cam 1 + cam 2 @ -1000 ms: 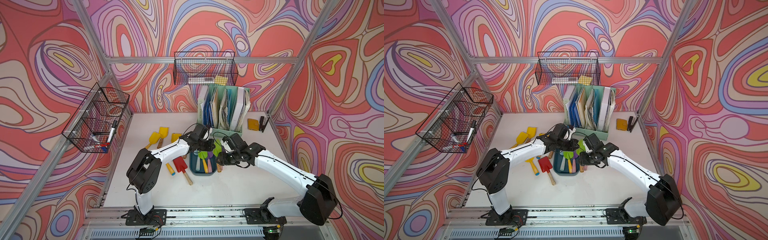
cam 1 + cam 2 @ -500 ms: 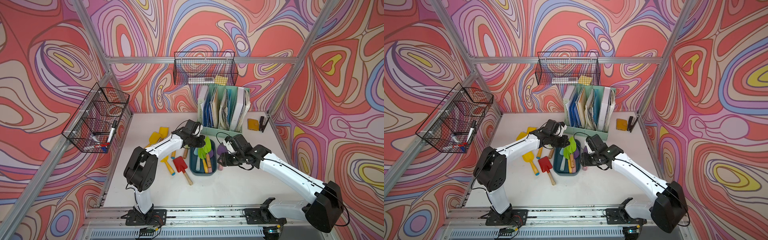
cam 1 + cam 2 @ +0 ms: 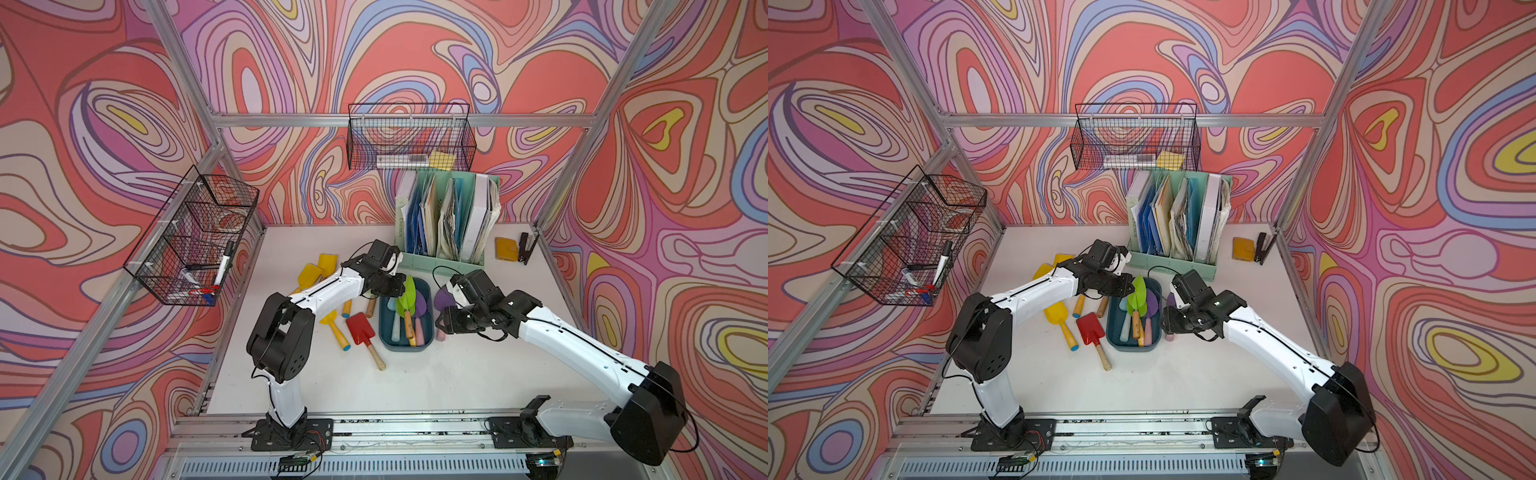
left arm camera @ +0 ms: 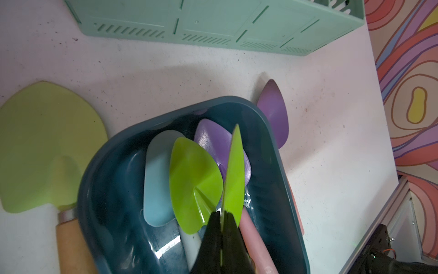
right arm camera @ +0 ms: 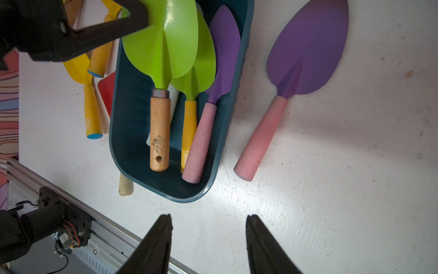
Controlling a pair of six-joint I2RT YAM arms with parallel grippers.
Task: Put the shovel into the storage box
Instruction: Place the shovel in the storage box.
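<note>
A red shovel (image 3: 360, 328) lies on the table just left of the storage box (image 3: 405, 348), not yet collected. Over the box, the left gripper (image 4: 222, 213) pinches a lime-green shovel (image 5: 166, 42) tight by its blade edge. The handle dips inside, apparently so that letting go drops it in. Right of the box, the right gripper (image 5: 208, 217) hovers half-spread and empty near a purple shovel (image 5: 305, 54), likely its next pick.

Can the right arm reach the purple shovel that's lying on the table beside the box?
Probably yes. The right claw is open and empty, hovering over the table close to the purple shovel. Nothing lies on that shovel, and it sits clear of the box.
</note>
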